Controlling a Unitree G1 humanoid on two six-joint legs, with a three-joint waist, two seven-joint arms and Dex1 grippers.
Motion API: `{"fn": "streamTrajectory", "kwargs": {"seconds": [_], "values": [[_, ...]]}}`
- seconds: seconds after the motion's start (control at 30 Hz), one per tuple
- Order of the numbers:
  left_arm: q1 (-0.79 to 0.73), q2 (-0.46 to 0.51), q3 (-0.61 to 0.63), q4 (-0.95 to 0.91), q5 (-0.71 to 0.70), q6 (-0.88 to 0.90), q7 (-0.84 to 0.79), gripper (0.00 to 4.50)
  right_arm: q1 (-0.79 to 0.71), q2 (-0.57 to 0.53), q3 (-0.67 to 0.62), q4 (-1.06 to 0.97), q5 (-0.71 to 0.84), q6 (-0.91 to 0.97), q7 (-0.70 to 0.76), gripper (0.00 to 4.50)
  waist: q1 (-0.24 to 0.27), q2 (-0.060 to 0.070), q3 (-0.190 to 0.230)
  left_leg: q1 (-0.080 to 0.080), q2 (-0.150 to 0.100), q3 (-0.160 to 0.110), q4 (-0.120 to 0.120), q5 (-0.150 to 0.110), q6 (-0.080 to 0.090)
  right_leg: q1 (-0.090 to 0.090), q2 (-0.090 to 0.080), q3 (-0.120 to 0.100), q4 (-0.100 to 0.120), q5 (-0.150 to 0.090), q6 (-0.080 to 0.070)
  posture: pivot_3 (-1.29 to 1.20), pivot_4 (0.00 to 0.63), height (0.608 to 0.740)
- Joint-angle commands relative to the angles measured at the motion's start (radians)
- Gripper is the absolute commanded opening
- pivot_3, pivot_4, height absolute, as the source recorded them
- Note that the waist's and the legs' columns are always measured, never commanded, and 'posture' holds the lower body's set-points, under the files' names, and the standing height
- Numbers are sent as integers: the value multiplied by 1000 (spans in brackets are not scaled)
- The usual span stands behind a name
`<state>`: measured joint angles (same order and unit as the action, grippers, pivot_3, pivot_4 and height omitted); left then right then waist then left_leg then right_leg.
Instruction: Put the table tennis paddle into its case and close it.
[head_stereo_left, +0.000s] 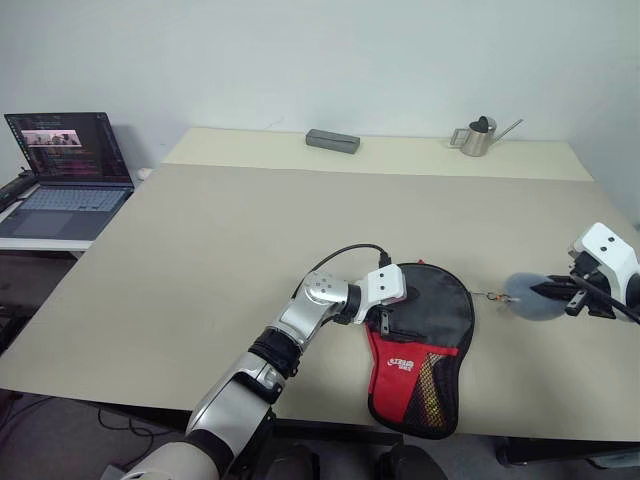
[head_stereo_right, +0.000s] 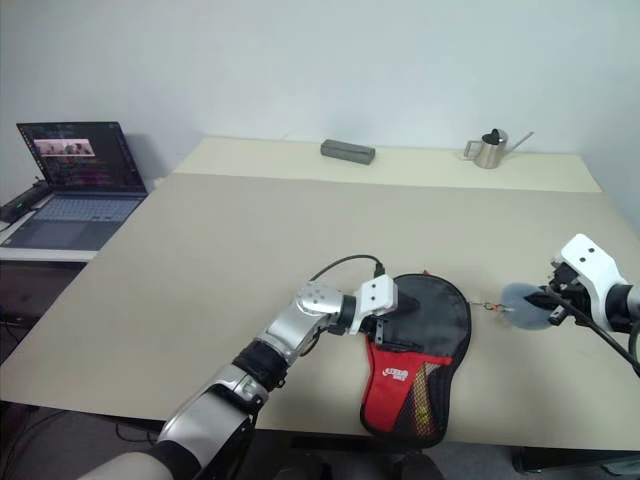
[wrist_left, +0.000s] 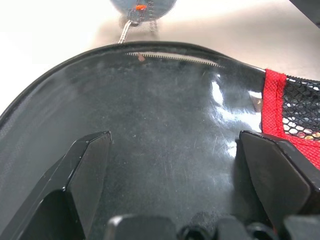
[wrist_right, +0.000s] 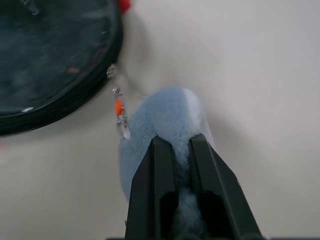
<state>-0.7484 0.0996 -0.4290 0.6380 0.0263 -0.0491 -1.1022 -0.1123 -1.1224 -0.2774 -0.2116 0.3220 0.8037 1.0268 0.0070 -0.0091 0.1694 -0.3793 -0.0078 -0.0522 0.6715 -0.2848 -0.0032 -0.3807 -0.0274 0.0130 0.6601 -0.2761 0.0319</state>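
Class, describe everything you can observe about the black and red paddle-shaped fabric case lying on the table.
The paddle-shaped soft case lies flat near the front edge of the beige table, round end away from the robot. Its round part is glossy black with a zipper rim; the narrow end has a red panel with white logo and black mesh. The open left gripper hovers over the round part. A short chain links the rim to a grey fluffy charm, pinched by the shut right gripper.

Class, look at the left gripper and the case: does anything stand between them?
Nothing visible does. The open left gripper sits right over the case, with only the case's black side between its fingers.
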Motion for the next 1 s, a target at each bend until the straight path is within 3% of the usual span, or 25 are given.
{"fn": "streamTrajectory", "kwargs": {"seconds": [0.03,0.3,1.0], "values": [[66,36,-87,103,101,54,-13,4500,59,-24,-94,-126,38,44,9,17,-1,0,-1,0,0,0,-1,0,0,0,0,0,0,-1,2,0,150,740],[68,30,-97,102,103,57,-13,4500,181,20,-104,-296,86,92,-26,17,-1,-6,-7,3,0,0,-5,0,0,1,0,0,-2,-3,4,0,150,740],[59,31,-138,116,135,51,-25,4500,365,-8,-192,-469,154,98,41,17,0,-9,-13,10,2,0,-10,0,0,11,2,0,-13,-3,5,0,150,740]]}}
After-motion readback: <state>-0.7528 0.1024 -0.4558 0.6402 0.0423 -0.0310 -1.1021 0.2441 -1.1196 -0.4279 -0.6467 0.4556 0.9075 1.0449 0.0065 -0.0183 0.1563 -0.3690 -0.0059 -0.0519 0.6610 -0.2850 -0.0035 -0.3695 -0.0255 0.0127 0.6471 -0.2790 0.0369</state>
